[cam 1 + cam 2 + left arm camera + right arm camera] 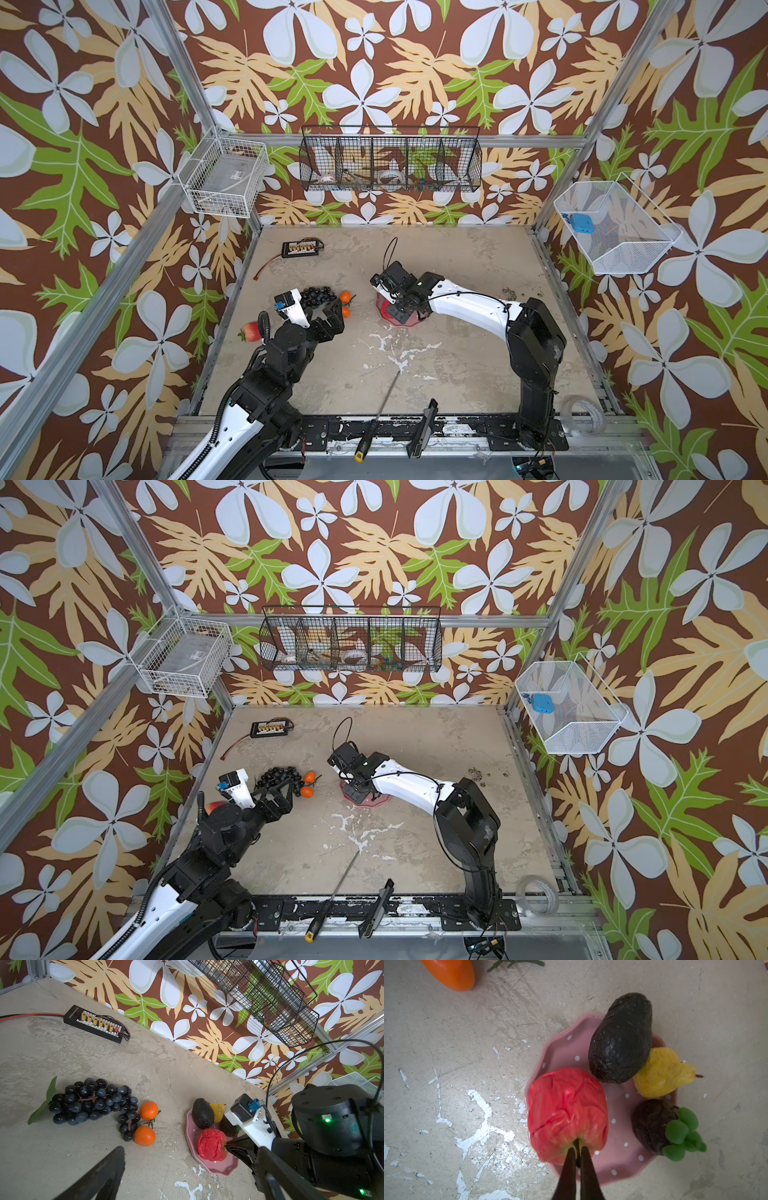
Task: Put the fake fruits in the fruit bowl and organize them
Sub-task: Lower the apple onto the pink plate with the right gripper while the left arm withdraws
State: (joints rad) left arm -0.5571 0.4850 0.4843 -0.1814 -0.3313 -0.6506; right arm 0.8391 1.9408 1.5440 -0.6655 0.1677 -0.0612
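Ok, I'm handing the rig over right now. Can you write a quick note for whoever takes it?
The left gripper is open and empty, above the table by the grape bunch and two oranges.
The right gripper is shut on the stem of the red apple at the edge of the fruit bowl, not yet released.
Done, in the bowl: avocado, yellow fruit, brown-green piece.
On the table: grapes, both oranges, and a red fruit at the left edge.
Left to do: release the apple, bring those in, tidy.
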